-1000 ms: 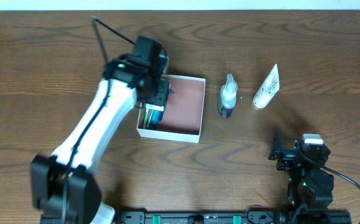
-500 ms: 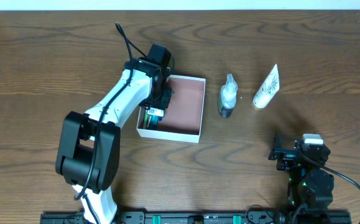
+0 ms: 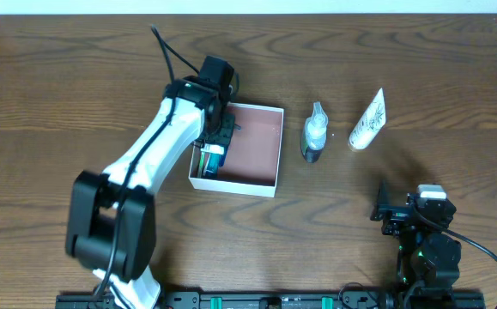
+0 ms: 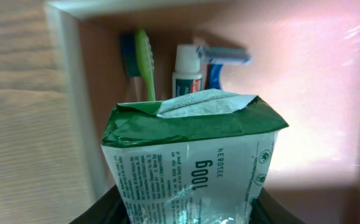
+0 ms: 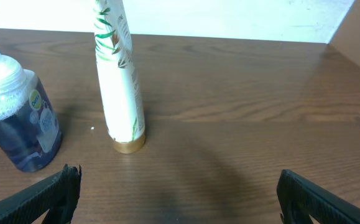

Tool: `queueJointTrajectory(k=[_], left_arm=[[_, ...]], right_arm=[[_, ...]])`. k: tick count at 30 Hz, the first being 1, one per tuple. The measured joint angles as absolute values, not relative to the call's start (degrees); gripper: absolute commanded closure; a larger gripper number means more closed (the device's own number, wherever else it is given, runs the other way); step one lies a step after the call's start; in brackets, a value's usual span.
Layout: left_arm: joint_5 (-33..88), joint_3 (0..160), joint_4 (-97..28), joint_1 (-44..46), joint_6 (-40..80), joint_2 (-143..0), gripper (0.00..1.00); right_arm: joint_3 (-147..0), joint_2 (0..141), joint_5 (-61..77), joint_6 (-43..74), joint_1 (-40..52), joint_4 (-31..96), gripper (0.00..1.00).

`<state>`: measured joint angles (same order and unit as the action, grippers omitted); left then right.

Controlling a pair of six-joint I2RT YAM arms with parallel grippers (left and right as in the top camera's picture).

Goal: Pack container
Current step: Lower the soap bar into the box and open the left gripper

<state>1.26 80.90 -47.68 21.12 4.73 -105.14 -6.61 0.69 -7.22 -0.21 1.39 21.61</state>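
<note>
Brown wood-grain table (image 3: 76, 77): fills the overhead view; a pale strip runs along its far edge; the right wrist view shows a light wall behind the tabletop
Container (image 3: 261, 184): shallow square cardboard box, white walls, reddish-brown inside, left of centre; its near-left corner holds a green toothbrush (image 4: 145, 65), a small white tube (image 4: 186, 73) and a blue razor (image 4: 220, 59), lying side by side
Left gripper (image 3: 216, 142): over the box's left part; closed around a green-and-white crinkled packet (image 4: 192, 162); the fingers themselves are cut off at the bottom of the wrist view
Right gripper (image 5: 173, 196): parked near the table's near-right edge; fingers spread wide, nothing between them
Loose items: a clear dark-blue spray bottle (image 3: 314, 131) just right of the box; a white tube with leaf print (image 3: 367, 119) further right
Hard to make out: the packet's print is blurred
</note>
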Motion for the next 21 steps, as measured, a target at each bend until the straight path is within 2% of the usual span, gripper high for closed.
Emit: queueJointTrajectory(k=[9, 21], left_arm=[[1.26, 80.9, -47.64, 21.61, 4.73, -96.68, 0.55], [1.26, 80.9, -47.46, 21.85, 4.73, -108.05, 0.56]], right_arm=[[-6.61, 0.69, -7.22, -0.21, 1.39, 21.61, 0.01], [-6.61, 0.69, -7.22, -0.21, 1.39, 21.61, 0.01]])
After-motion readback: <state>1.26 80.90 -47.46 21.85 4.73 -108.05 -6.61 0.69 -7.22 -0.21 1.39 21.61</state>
